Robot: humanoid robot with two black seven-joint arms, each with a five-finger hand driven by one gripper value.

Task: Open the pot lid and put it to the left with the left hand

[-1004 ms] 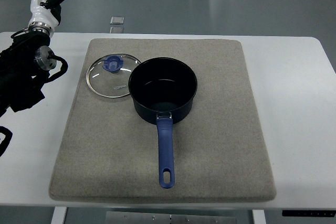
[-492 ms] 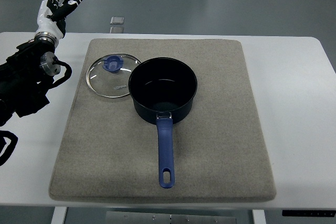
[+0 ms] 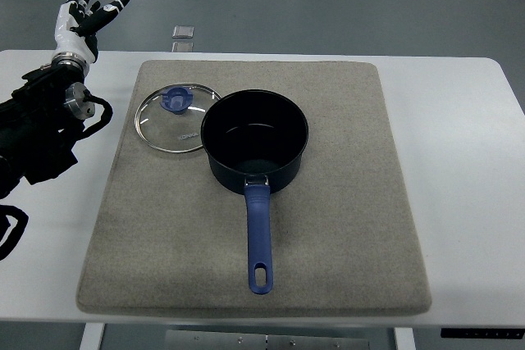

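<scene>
Dark blue saucepan [image 3: 255, 143] uncovered on the grey mat [image 3: 344, 227], nothing visible inside, blue handle [image 3: 257, 235] pointing toward the near edge. Glass lid [image 3: 175, 117] with blue knob lying flat on the mat, just left of the pan, its rim tucked against the pan's wall. Left hand [image 3: 82, 15] raised beyond the white table's [image 3: 476, 161] far-left corner, fingers spread, holding nothing.

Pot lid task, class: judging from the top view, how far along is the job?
Done: the glass lid lies on the mat left of the open pot, its rim against the pot. In hand: nothing; the left hand is open, beyond the table's far left corner. Left: seemingly nothing.
</scene>
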